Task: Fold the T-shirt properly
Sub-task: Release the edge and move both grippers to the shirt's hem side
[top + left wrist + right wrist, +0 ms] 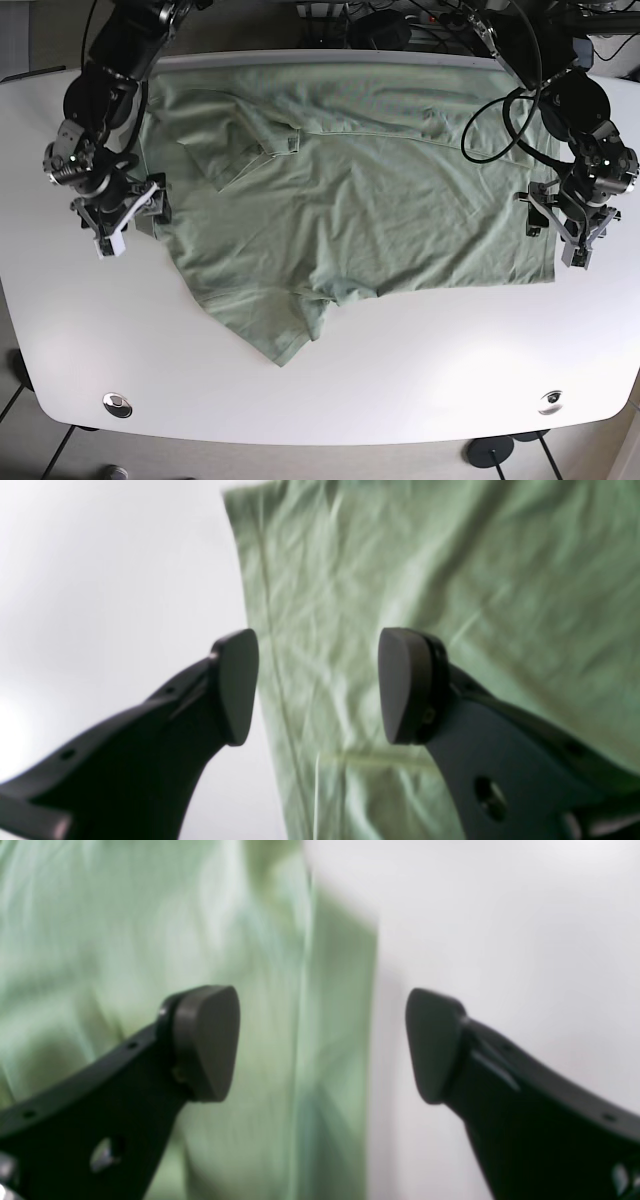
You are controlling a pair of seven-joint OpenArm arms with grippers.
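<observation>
Left wrist view: left gripper part open, nothing betw. its pads, hovering right over the side edge of the pale green T-shirt; a seam/hem line runs roughly along the gap, white counter to one side. Right wrist view: right gripper wide open & empty, straddling the shirt's opposite edge, cloth under one finger, bare counter under the other; view blurry, can't tell if the tips touch fabric. Base view: shirt lies spread but rumpled across the counter, long axis running side to side betw. the two arms, one sleeve folded in near the far edge, a flap drooping toward the near edge. Left gripper sits at the shirt's edge on that view's right, right gripper at the edge on its left; each about equally close to its own end. Prob. next: each pinches its edge, so the shirt lies just inboard of both.
</observation>
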